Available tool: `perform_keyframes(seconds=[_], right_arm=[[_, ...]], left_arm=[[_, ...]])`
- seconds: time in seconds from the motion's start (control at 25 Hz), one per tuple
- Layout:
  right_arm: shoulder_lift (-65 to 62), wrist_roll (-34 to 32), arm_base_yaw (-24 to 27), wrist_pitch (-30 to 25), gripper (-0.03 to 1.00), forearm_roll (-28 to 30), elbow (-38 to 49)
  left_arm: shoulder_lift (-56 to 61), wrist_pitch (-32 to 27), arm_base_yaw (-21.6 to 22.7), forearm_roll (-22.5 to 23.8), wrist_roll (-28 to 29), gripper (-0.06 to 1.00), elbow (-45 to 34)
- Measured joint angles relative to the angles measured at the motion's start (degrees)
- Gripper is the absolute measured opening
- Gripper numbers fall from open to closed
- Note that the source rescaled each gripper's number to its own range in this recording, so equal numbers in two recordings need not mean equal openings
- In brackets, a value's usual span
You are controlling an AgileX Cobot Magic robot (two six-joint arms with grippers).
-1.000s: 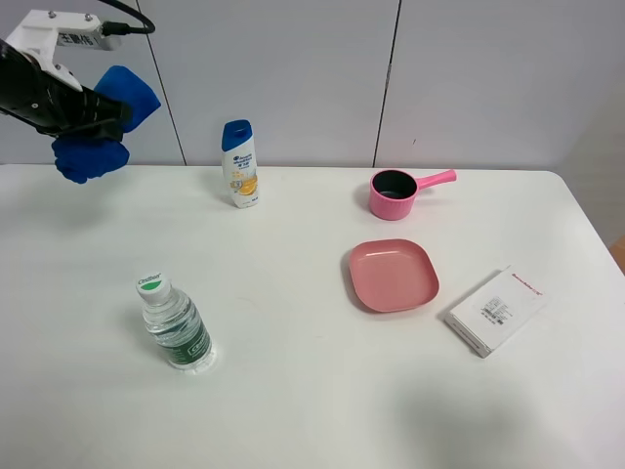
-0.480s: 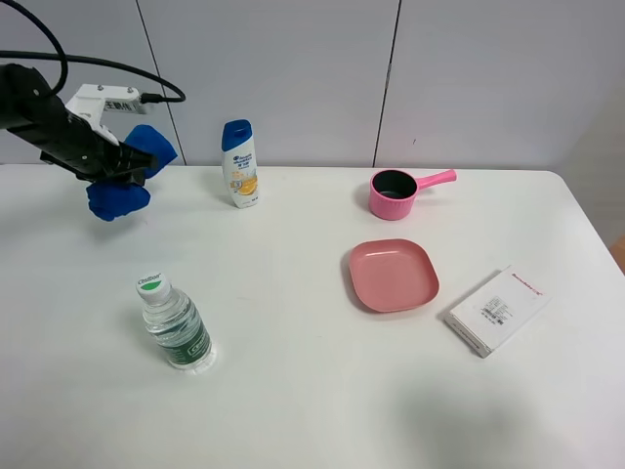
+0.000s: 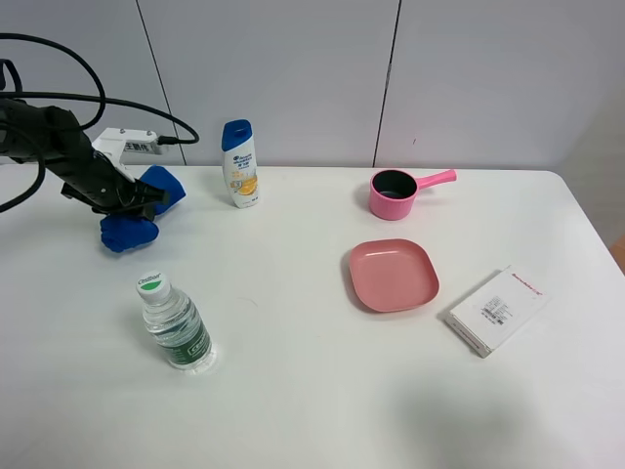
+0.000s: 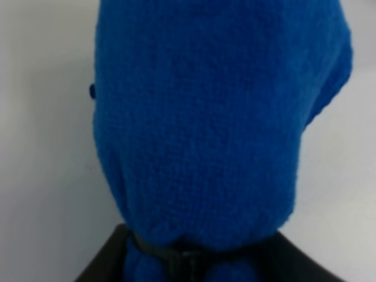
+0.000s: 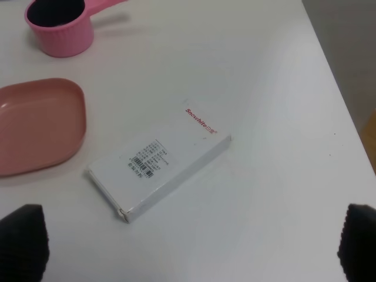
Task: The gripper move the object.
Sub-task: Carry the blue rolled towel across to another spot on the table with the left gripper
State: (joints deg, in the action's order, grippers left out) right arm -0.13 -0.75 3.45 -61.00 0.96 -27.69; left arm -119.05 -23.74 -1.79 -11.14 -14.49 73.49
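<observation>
One shampoo bottle point(image 3: 239, 163), one water bottle point(image 3: 175, 323), one plate point(image 3: 394, 275), one pot point(image 3: 392, 206), one box point(image 3: 496, 310), one cloth point(image 3: 129, 233).

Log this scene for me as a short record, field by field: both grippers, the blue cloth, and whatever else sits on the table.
left gripper: shut on the blue cloth, pinching its middle, at the left rear of the table
blue cloth: two lobes, low over the table; contact cannot be told
right gripper: open, empty, white box in its view
standing: shampoo bottle, water bottle
also on table: pink pot, pink plate
</observation>
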Motion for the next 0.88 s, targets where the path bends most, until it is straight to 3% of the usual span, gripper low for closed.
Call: perform_keyframes(seconds=[0.28,0.36,0.48,0.56,0.68,0.88], right_arm=[[0.0,0.0,0.0,0.0,1.0,0.0,0.0],[0.0,0.0,0.0,0.0,1.0,0.0,0.0],[0.0,0.0,0.0,0.0,1.0,0.0,0.0],[0.0,0.0,0.0,0.0,1.0,0.0,0.0],[0.0,0.0,0.0,0.0,1.0,0.0,0.0],[0.0,0.0,0.0,0.0,1.0,0.0,0.0]], left_arm=[[-1.4,-0.6,0.0,0.0,-1.2,0.03,0.0],[-1.4,-0.6,0.0,0.0,-1.2,0.25,0.0],[-1.4,0.3,0.0,0.0,-1.2,0.8,0.0],[-1.4,2.0,0.0,0.0,-1.2,0.93,0.0],[-1.0,2.4,0.0,0.0,0.0,0.98,0.0],[0.7,2.1,0.0,0.0,0.5,0.99,0.0]])
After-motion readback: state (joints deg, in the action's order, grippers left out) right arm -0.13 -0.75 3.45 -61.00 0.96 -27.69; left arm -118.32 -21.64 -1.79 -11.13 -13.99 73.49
